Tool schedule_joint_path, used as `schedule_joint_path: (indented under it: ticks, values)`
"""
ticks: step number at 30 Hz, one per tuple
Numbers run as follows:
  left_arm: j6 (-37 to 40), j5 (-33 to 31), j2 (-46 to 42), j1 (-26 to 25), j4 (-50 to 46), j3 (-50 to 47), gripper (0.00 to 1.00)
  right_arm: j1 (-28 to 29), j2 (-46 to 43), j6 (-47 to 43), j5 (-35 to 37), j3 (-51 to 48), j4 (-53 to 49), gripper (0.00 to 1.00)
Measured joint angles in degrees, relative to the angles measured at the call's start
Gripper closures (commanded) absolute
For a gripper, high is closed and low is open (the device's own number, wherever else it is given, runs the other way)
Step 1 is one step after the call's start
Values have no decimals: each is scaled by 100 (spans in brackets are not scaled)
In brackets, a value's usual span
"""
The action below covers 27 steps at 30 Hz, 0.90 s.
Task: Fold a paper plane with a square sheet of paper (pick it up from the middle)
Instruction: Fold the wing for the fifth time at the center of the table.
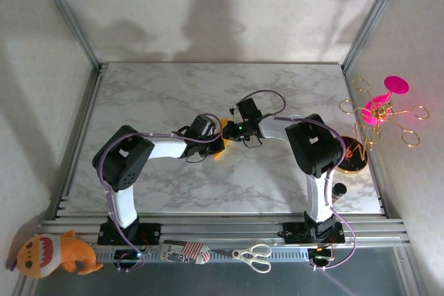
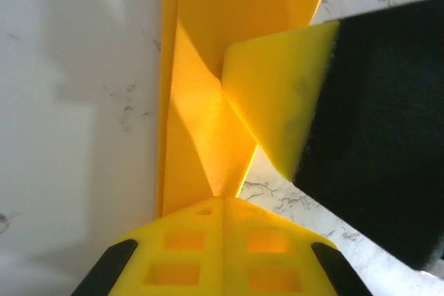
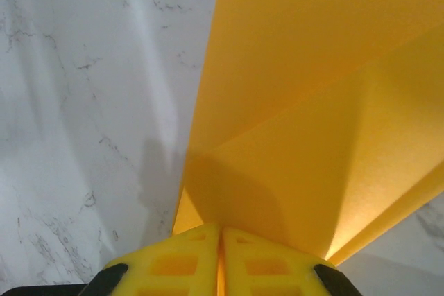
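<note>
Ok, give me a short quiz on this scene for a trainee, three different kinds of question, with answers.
1. True or false: the left gripper and right gripper both pinch the paper.
2. Which lies just past the table's near edge? A scissors B pen C cup
3. Fill in: the plush toy sits at the near ___ corner.
Key: 1 false; 2 A; 3 left.
</note>
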Motion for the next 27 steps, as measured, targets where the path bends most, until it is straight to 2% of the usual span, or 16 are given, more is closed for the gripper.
schedule_joint_path:
  ticks: [8, 14, 18, 23, 27]
  values:
    - [92, -103, 0, 0, 144, -63, 100, -334, 426, -236, -68, 688, -223, 88]
    - [98, -103, 0, 0, 136, -63, 100, -629, 494, -396, 522, 1005, -216, 87]
    - [98, -101, -2, 0, 122, -59, 100, -680, 175, -415, 706, 756, -142, 87]
    - [116, -101, 0, 0, 98, -44, 100, -433, -511, -341, 636, 149, 68, 87]
    - [120, -101, 0, 0, 55, -17, 100, -227, -555, -227, 586, -44, 190, 87]
